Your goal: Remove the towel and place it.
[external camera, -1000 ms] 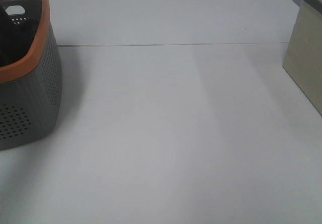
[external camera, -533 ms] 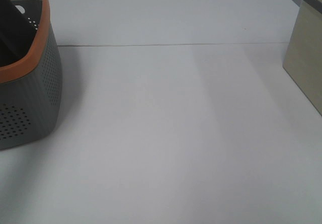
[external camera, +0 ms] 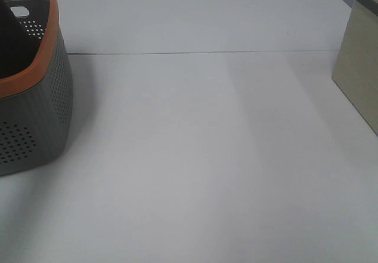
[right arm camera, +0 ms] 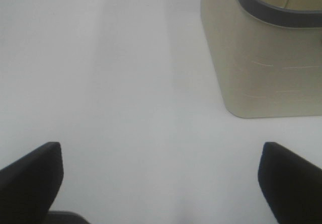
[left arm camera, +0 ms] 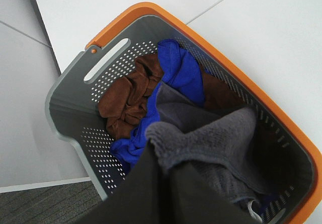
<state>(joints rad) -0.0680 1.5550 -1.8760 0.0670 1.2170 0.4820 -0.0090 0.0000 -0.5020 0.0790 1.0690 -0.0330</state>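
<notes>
White surface (external camera: pixel 207 156), gray orange-rimmed basket (external camera: pixel 44 97) at its left edge. Left gripper (left arm camera: pixel 166 173): jaws clamped on the dark towel (left arm camera: pixel 211 138), which hangs from them with its lower part still in the basket over blue cloth (left arm camera: pixel 181 75) and brown cloth (left arm camera: pixel 133 95). Right gripper (right arm camera: pixel 161 156): jaws wide apart, holding nothing, above the surface near beige bin (right arm camera: pixel 261 68).
</notes>
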